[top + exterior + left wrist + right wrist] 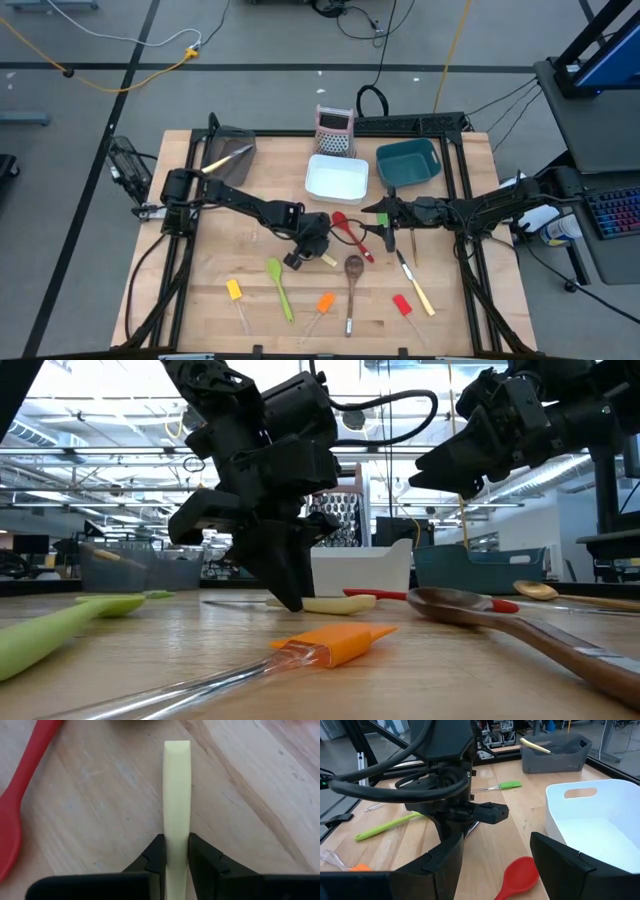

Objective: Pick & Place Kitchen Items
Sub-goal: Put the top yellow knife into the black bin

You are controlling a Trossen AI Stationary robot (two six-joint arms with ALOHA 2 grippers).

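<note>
A cream knife handle (177,795) lies on the wooden table (200,260) near its middle, and my left gripper (303,255) is shut on it; the blade shows past the gripper. A red spoon (345,228) lies just beside it, a wooden spoon (352,270) a little nearer. My right gripper (386,215) hangs open above the table in front of the white bin, holding nothing. Green spoon (278,285), yellow spatula (234,291), orange spatula (323,303), red spatula (402,305) and a second cream-handled knife (415,285) lie flat toward the near edge. My left gripper pinches the cream handle's two long edges (177,851) between its two fingers (156,855), some way back from the handle's free end (177,745). The fingers slant steeply down from above. The handle (335,603) lies flat on the table.
Along the far side stand a dark mesh bin (228,150) holding a utensil, a pink-and-silver grater (334,131), a white bin (336,177) and a teal bin (408,163). Bare wood shows at the table's left and right sides.
</note>
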